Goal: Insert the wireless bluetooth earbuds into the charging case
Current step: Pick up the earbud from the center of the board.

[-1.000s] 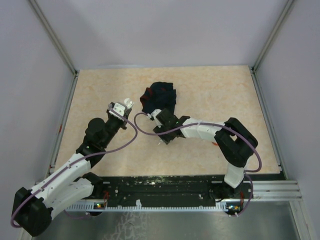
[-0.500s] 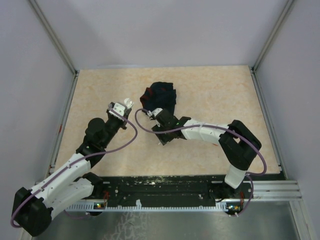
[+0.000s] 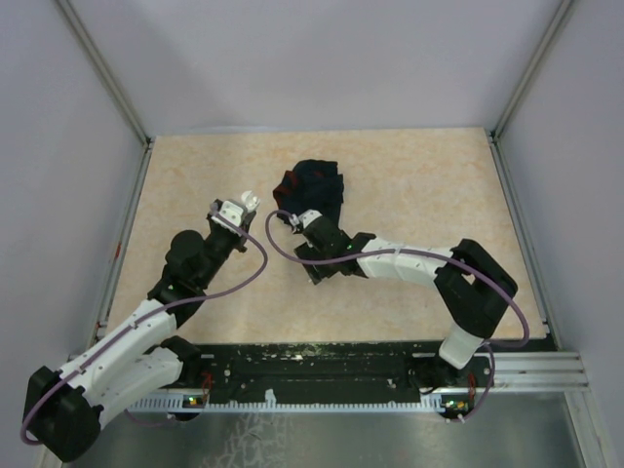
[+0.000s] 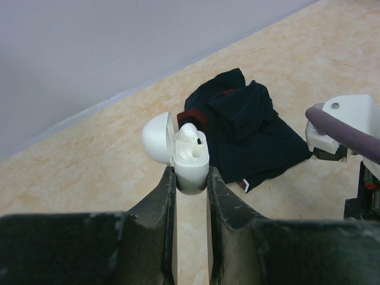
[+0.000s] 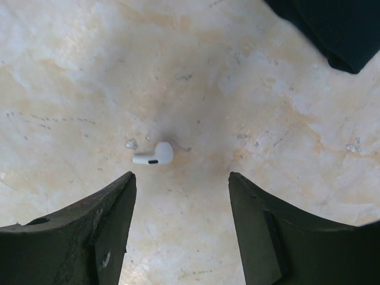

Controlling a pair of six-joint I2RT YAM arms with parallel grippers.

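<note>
Right wrist: right gripper [image 5: 181,177] jaws apart, holding nothing, above table [image 5: 71,71]. Just past fingertips, a white stemmed earbud [image 5: 153,155] lies flat, long axis L-R across view, stem pointing left, bulb right. Left wrist: left gripper [image 4: 191,178] clamps white charging case [image 4: 191,165], lid open, 2nd earbud [image 4: 189,133] seated; navy cloth [image 4: 249,130] behind.

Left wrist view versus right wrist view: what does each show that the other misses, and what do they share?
Only the left wrist: the left gripper shut on the white charging case, its lid open, with what looks like a seated earbud inside, and part of the right arm at the right edge. Only the right wrist: a loose earbud lying on the table just ahead of the open right gripper, untouched. Both: the dark navy cloth and that same table.
</note>
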